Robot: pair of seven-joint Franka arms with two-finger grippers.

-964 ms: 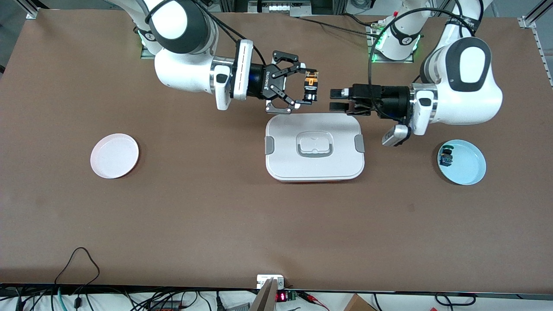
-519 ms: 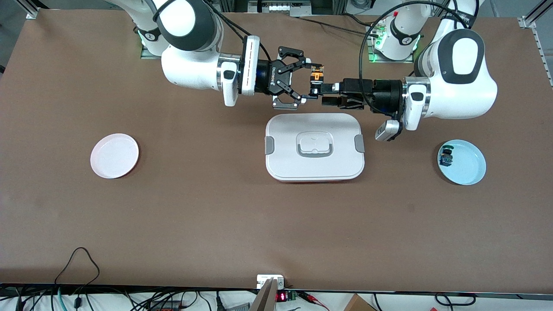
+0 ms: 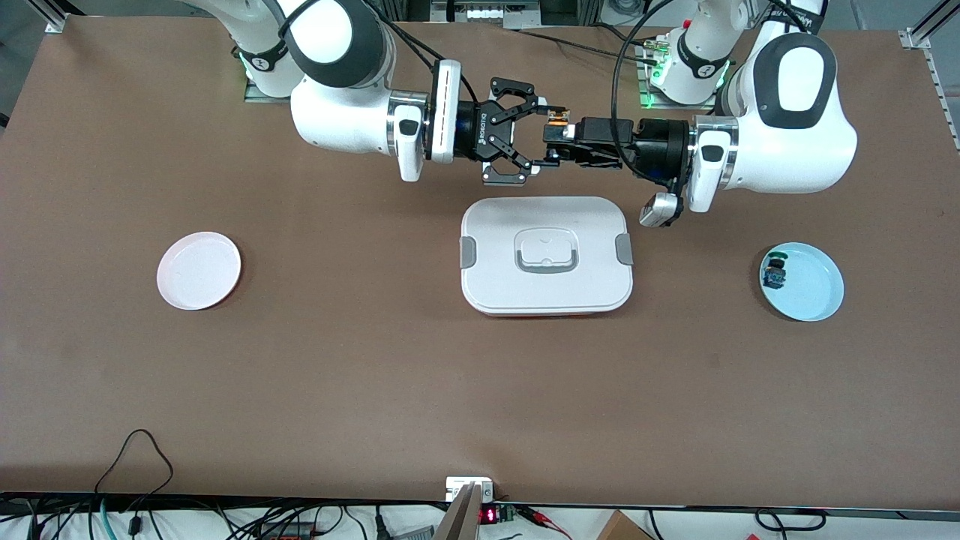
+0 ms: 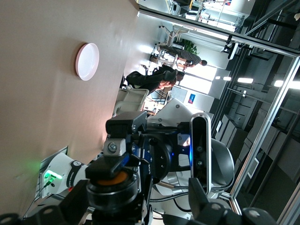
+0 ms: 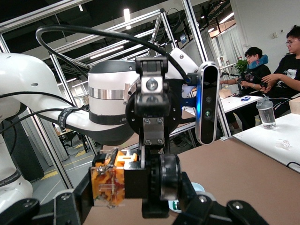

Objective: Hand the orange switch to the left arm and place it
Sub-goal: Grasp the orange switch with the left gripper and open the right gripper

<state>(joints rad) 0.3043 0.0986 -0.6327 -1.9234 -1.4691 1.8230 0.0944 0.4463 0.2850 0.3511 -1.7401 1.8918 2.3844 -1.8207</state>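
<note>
A pink plate [image 3: 199, 270] sits on the brown table [image 3: 375, 375] toward the right arm's end, with nothing on it. The right arm reaches in level from its base, and the right gripper [image 3: 546, 139] hangs over bare table just farther from the front camera than the box [image 3: 546, 255]. Its fingers are closed on the switch [image 3: 556, 115], a small black part with an orange middle, held up in the air between the two arms. The box, white with grey side clips and a lidded top, rests at the middle of the table, untouched. The left gripper [image 3: 553, 142] comes in level from its arm and meets the right one. Its fingers lie on either side of the switch; they do not press on it yet. In the right wrist view the switch [image 5: 110, 183] shows beside the left gripper's black fingers [image 5: 140, 183]. A blue plate [image 3: 801, 281] toward the left arm's end holds a small blue-and-green part [image 3: 774, 276].
</note>
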